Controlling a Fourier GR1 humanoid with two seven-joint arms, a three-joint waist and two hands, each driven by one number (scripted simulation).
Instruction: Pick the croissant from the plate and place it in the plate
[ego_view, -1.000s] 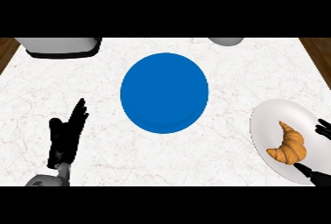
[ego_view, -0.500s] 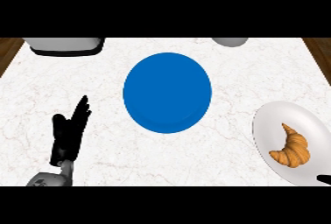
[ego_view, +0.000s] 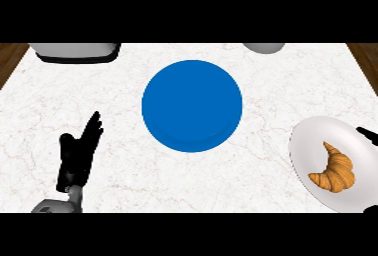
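Marble-patterned white bench (ego_view: 88, 100) fills the head view, with strips of brown wood showing at its upper left and upper right corners. Near the middle lies a round, deep blue plate (ego_view: 192, 105), bare on top. Well apart from it, at the right edge, sits a round white plate (ego_view: 310, 145), partly cut off by the frame, and on it lies the golden-brown, crescent-shaped croissant (ego_view: 336, 169), its narrow tip pointing up and its broad end toward the lower edge. The croissant rests near the middle of the white plate, touched by nothing. The black left hand (ego_view: 77, 152) shows at the lower left on the end of a grey forearm (ego_view: 55, 204), its fingers straight and held close together, pointing up and slightly right; it grasps nothing and stays well away from both plates. Of the right hand (ego_view: 366, 134) only two dark parts poke in from the right edge, one at the white plate's upper right and one at the lower right corner, beside the croissant but apart from it; whether that hand is spread or curled cannot be told. At the far edge of the bench stand a grey and black appliance (ego_view: 77, 51) on the left and a pale grey rounded object (ego_view: 264, 47) on the right, both cut off.
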